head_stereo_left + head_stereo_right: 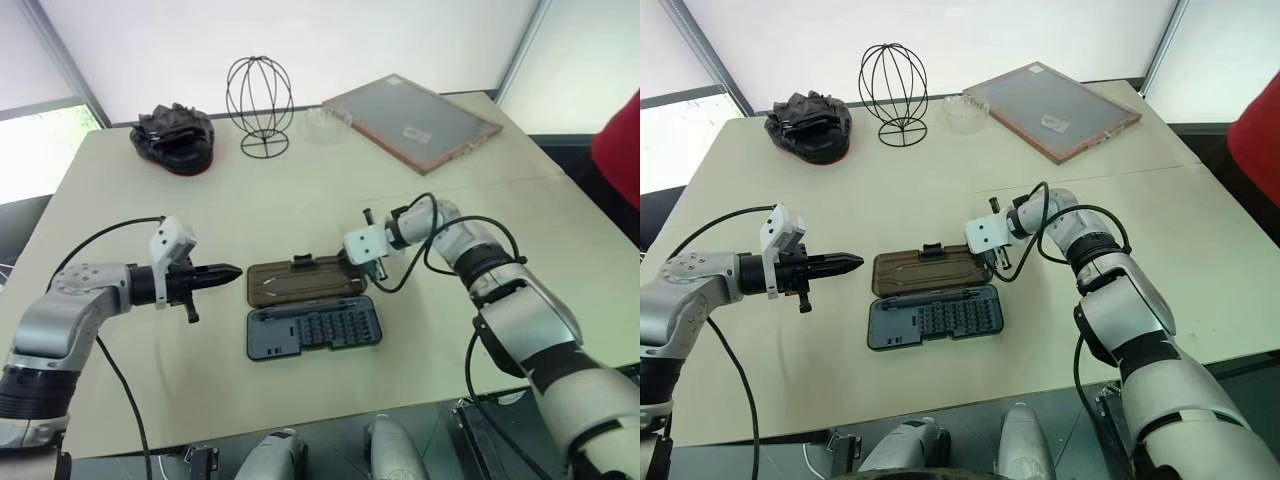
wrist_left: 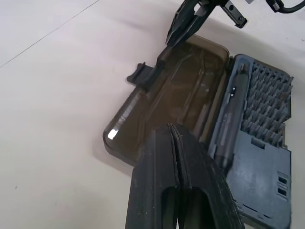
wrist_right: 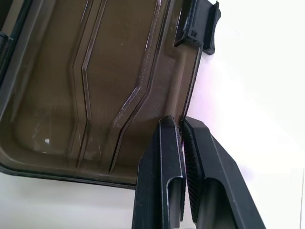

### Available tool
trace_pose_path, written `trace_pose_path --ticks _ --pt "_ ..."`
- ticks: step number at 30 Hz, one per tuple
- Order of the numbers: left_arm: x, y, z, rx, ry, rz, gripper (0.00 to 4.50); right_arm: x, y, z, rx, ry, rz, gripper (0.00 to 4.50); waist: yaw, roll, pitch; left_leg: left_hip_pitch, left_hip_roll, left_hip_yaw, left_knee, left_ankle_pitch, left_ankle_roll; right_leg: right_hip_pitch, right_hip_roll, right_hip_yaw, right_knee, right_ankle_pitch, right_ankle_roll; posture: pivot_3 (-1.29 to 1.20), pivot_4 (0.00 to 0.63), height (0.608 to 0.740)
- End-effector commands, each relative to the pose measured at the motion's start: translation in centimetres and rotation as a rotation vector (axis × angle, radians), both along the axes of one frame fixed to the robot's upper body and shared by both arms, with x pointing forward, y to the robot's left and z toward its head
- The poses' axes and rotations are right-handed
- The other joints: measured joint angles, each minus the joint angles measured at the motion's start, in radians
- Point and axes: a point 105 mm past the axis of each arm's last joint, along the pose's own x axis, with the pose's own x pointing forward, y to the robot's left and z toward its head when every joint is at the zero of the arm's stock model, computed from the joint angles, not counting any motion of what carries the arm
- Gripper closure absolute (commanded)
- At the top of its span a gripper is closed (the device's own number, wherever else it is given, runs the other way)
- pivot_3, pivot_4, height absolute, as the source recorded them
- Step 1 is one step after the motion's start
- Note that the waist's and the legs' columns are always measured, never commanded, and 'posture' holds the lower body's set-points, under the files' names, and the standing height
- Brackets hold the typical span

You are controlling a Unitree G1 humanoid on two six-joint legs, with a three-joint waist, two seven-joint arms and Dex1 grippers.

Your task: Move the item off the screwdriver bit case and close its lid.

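The screwdriver bit case lies open mid-table. Its grey-blue tray (image 1: 315,327) of bits is on the near side, and the smoky-brown lid (image 1: 300,282) lies flat behind it, with a black latch tab (image 1: 301,262) on the far edge. A dark driver handle (image 2: 228,119) rests in the tray along the hinge. Nothing lies in the lid; the pale streaks in it are only glare. My left gripper (image 1: 238,270) is shut and points at the lid's left end. My right gripper (image 1: 350,265) is shut, tips at the lid's far right rim (image 3: 190,95).
At the back of the table stand a black wire globe (image 1: 259,105), a black crumpled object (image 1: 173,135), a small clear bowl (image 1: 322,120) and a framed grey board (image 1: 410,120). A person's red sleeve (image 1: 620,140) shows at the right edge.
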Motion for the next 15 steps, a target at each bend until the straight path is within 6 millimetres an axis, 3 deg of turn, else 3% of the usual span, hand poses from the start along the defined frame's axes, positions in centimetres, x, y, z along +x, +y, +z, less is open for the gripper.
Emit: trace_pose_path --ticks 1,6,10,15 --pt "0.24 -0.33 1.0 0.002 -0.046 -0.017 4.5 0.79 -2.45 -0.41 -0.068 0.003 -0.099 4.44 0.006 0.0 0.0 0.0 0.0 0.0 0.0 0.0 0.0 0.0 0.0 0.0 0.0 0.0 0.0 0.0 0.15 0.74" --pt "0.33 -0.49 0.94 -0.002 -0.047 -0.018 4.5 0.59 -2.2 -0.7 -0.067 0.012 -0.087 4.44 0.009 0.0 0.0 0.0 0.0 0.0 0.0 0.0 0.0 0.0 0.0 0.0 0.0 0.0 0.0 0.0 0.15 0.74" --pt "0.16 -0.8 0.85 -0.007 -0.044 -0.027 4.5 0.38 -2.16 -0.95 -0.063 0.03 -0.083 3.1 0.009 0.0 0.0 0.0 0.0 0.0 0.0 0.0 0.0 0.0 0.0 0.0 0.0 0.0 0.0 0.0 0.15 0.74" --pt "-0.17 -1.08 0.87 -0.018 -0.04 -0.035 4.5 0.36 -2.39 -0.78 -0.07 0.035 -0.09 0.64 0.011 0.0 0.0 0.0 0.0 0.0 -0.001 0.0 0.0 0.0 0.0 0.0 0.0 0.0 0.0 0.0 0.15 0.74"
